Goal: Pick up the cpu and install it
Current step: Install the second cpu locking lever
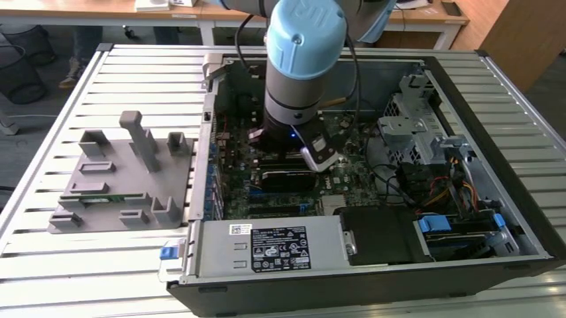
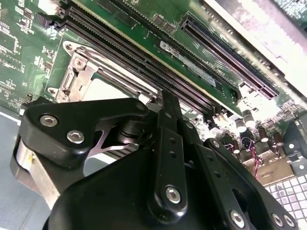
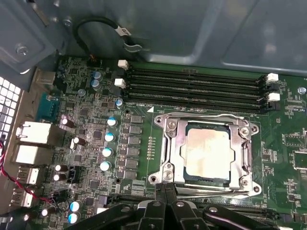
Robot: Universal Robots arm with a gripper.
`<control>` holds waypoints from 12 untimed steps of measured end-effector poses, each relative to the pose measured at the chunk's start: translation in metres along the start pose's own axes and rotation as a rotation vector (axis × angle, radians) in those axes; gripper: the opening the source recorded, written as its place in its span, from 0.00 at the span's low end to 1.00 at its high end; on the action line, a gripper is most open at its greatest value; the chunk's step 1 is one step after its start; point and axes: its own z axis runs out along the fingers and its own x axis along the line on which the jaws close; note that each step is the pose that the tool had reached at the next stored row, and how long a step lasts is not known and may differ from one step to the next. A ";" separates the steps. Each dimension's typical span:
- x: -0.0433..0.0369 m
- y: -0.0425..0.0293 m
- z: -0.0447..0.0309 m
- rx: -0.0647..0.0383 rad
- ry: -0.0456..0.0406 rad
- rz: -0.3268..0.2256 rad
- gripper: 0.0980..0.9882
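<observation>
The cpu (image 3: 207, 152), a small square chip with a silvery-grey top, lies flat inside the metal-framed socket (image 3: 169, 143) on the green motherboard. Its pale top also peeks out in the second wrist view (image 2: 106, 89), behind the black linkage. My gripper (image 3: 166, 190) hovers just off one edge of the socket, its fingers pressed together with nothing between them. In the exterior view the gripper (image 1: 290, 151) hangs under the blue-capped arm, low inside the open computer case and over the board's middle.
Empty black memory slots (image 3: 192, 88) run alongside the socket. A grey fixture (image 1: 124, 179) holding a green memory stick (image 1: 97, 197) stands outside the case at the exterior view's left. The power supply (image 1: 265, 248) and drive cage (image 1: 415, 132) crowd the case.
</observation>
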 end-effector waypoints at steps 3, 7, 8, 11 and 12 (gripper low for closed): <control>0.0004 -0.0005 0.0009 -0.004 -0.0004 0.000 0.01; 0.0012 -0.0008 0.0020 -0.015 -0.0012 0.000 0.01; 0.0014 -0.0009 0.0024 -0.018 -0.0015 0.000 0.01; 0.0022 -0.0012 0.0037 -0.024 -0.0019 0.000 0.01; 0.0024 -0.0013 0.0041 -0.026 -0.0020 0.000 0.01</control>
